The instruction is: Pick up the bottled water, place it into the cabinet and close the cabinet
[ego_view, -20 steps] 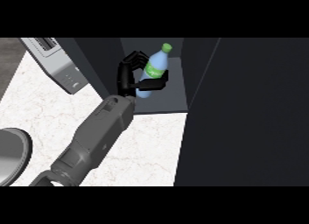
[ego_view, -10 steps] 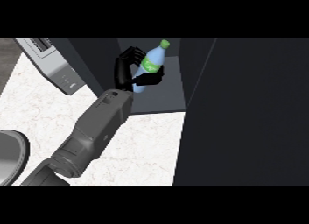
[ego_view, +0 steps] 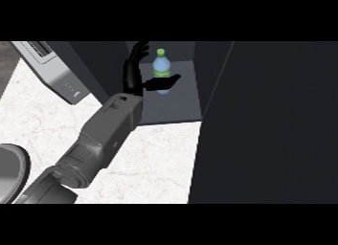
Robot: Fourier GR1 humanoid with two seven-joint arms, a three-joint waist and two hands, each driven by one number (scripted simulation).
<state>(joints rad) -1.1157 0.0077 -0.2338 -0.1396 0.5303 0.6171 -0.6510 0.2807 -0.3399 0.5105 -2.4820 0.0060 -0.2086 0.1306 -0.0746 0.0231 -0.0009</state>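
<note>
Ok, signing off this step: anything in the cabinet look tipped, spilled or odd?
Nothing stands out. The clear water bottle with green cap and label stands upright on the floor of the dark grey cabinet, nothing spilled, the black left hand open beside it.

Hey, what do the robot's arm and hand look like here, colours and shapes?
Only one arm shows. Its forearm is grey and blocky, built of flat-sided segments, with a rounder joint near the lower edge. The left hand is plain black, with slim fingers and a thumb. I see no cables or markings.
</note>
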